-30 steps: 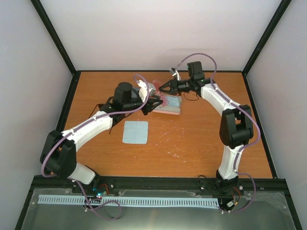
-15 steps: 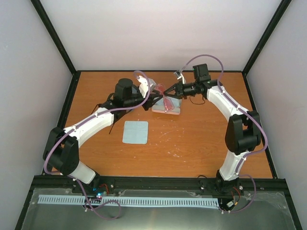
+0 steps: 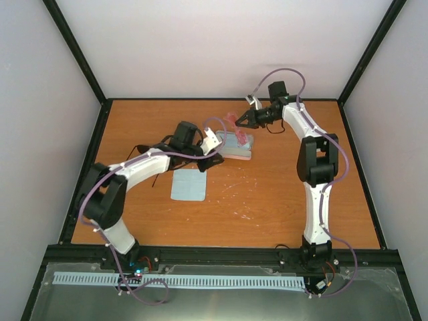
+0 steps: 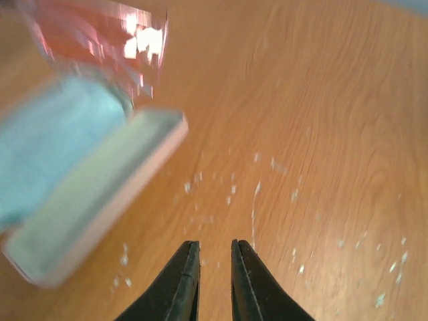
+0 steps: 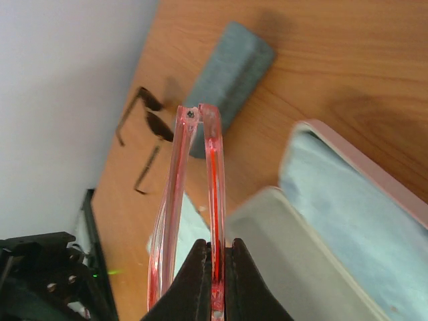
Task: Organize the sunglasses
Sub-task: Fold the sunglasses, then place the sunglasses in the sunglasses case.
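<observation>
Two arms were seen from above: the right gripper [image 3: 239, 120] was raised beyond the open pink case [image 3: 237, 145] with the red sunglasses [image 3: 232, 118] pinched in it, and the left gripper [image 3: 215, 159] was held beside a blue cloth [image 3: 188, 184]. At the left wrist, the fingers [image 4: 184, 284] were shown nearly closed and empty. At the right wrist, the folded red pair was clamped; the black sunglasses [image 5: 148, 127] were seen lying beside a grey case [image 5: 227, 70].

1. An open case [image 3: 237, 145] lies mid-table [image 3: 281, 200], with a cloth [image 3: 235, 141] inside it.
2. A second cloth [image 3: 188, 184] lies nearer the arm bases, to the case's left.
3. The folded pair [image 5: 200, 200] is held above the case's far edge.
4. The other pair [image 5: 148, 134] lies touching a closed case [image 5: 227, 77].
</observation>
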Robot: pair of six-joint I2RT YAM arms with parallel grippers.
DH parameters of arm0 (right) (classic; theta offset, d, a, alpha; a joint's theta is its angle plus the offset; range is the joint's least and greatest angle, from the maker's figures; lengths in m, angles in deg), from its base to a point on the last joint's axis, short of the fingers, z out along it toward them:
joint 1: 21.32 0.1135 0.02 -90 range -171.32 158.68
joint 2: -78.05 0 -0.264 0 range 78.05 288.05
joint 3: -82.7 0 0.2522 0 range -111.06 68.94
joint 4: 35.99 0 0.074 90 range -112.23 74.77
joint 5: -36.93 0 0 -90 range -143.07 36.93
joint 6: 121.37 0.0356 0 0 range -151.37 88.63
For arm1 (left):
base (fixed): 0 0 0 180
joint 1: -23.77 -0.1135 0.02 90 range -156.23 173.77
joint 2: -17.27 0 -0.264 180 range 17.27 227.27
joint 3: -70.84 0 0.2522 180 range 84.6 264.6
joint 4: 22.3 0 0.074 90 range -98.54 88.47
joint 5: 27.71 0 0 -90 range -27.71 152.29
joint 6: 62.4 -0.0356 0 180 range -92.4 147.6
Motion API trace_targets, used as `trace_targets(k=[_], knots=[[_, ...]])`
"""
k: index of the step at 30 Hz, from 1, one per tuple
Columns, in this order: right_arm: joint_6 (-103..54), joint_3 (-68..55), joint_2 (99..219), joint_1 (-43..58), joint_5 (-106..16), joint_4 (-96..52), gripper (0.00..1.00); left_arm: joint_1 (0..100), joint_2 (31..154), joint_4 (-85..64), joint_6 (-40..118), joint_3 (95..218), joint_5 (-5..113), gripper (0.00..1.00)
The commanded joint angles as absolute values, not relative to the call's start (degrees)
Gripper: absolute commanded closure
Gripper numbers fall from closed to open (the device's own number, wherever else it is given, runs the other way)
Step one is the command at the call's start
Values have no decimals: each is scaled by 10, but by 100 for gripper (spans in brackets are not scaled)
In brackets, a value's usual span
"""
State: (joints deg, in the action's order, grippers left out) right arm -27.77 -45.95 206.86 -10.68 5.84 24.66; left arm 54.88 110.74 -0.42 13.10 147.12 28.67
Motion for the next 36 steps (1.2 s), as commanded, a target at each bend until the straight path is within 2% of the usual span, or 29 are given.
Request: trace_targets(k=[1, 7, 14, 25, 36], knots=[[-346, -474, 2077, -102, -38, 286, 97, 561, 1180, 83, 65, 1512, 307, 84], [-371, -432, 2054, -103, -123, 243, 97, 565, 1261, 99, 58, 1573, 329, 85], [-396, -432, 2055, -102, -154, 240, 97, 566, 1326, 108, 57, 1634, 359, 84], [-449, -473, 2075, -102, -155, 259, 97, 565, 1380, 116, 49, 1684, 384, 84], [-459, -477, 2087, -102, -141, 274, 97, 547, 1421, 94, 28, 1736, 471, 84]])
